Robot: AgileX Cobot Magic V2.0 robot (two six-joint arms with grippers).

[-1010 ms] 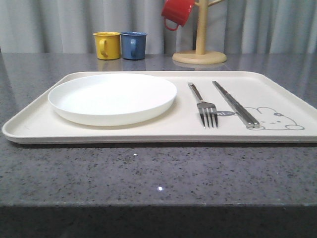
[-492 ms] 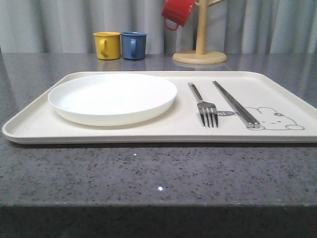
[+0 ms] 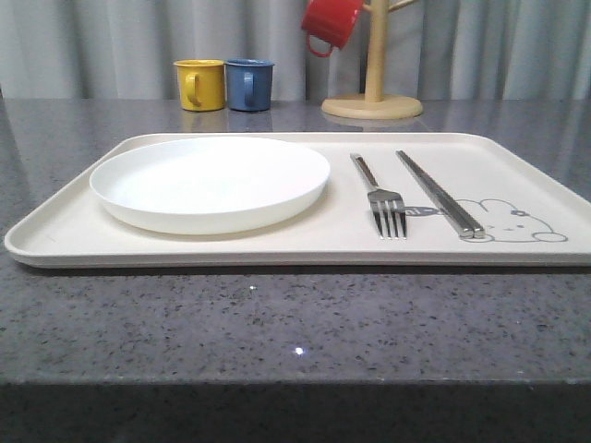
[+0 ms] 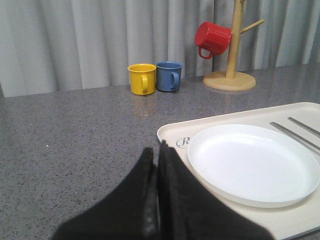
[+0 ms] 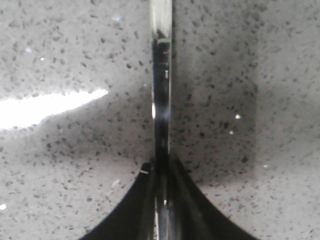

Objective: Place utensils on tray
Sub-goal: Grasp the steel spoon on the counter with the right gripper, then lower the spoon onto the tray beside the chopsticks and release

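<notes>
The cream tray (image 3: 55, 235) lies across the grey speckled table. On it rest the round white plate (image 3: 211, 181), the fork (image 3: 383, 203) and the pair of chopsticks (image 3: 439, 194), side by side. My left gripper (image 4: 157, 150) is shut with nothing in it, well above the table by the tray's (image 4: 172, 135) corner, just beside the plate (image 4: 255, 162). My right gripper (image 5: 161, 167) is shut on a thin shiny metal handle (image 5: 161, 75), the spoon's by its look, close above the bare tabletop. The spoon's bowl is out of view.
A yellow mug (image 3: 200, 84) and a blue mug (image 3: 249, 84) stand at the back of the table. A red mug (image 3: 330, 23) hangs on a wooden mug tree (image 3: 373, 101) behind the tray. A grey curtain closes the background.
</notes>
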